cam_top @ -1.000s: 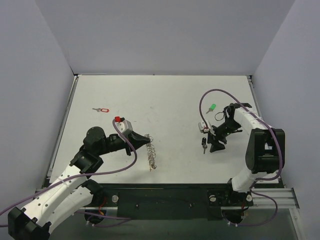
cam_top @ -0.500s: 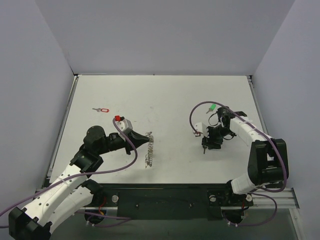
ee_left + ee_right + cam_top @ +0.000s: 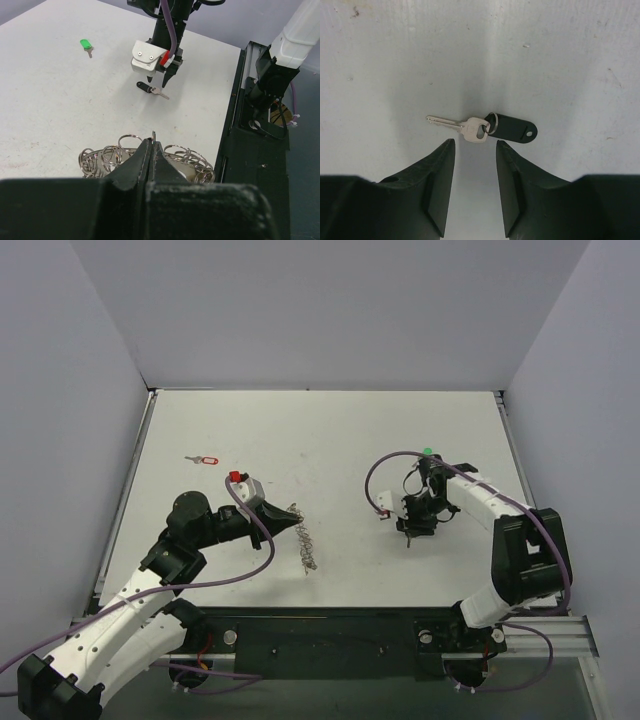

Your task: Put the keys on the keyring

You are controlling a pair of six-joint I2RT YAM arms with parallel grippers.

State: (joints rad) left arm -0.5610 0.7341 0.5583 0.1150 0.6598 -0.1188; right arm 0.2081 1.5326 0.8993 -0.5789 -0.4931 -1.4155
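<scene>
My left gripper (image 3: 283, 522) is shut on one ring of the keyring (image 3: 305, 543), a chain-like bunch of silver rings that hangs down. In the left wrist view the pinched ring pokes up between the fingertips (image 3: 145, 150), and the rest of the keyring (image 3: 107, 156) hangs in the air below them. My right gripper (image 3: 475, 142) stands open, pointing down just over a silver key (image 3: 470, 128) with a dark plastic tag (image 3: 512, 128). The key lies flat just past the fingertips, untouched. From the left wrist view the same key (image 3: 155, 91) lies under the right gripper (image 3: 159, 82).
A green-headed key (image 3: 427, 452) lies just behind the right arm. A red-headed key (image 3: 205, 460) lies at the far left of the white table (image 3: 330, 430). A black rail (image 3: 330, 635) runs along the near edge.
The right gripper has moved down over the dark-tagged key, and its jaws have narrowed. The keyring under the left gripper has swung slightly; the left arm has stayed put.
</scene>
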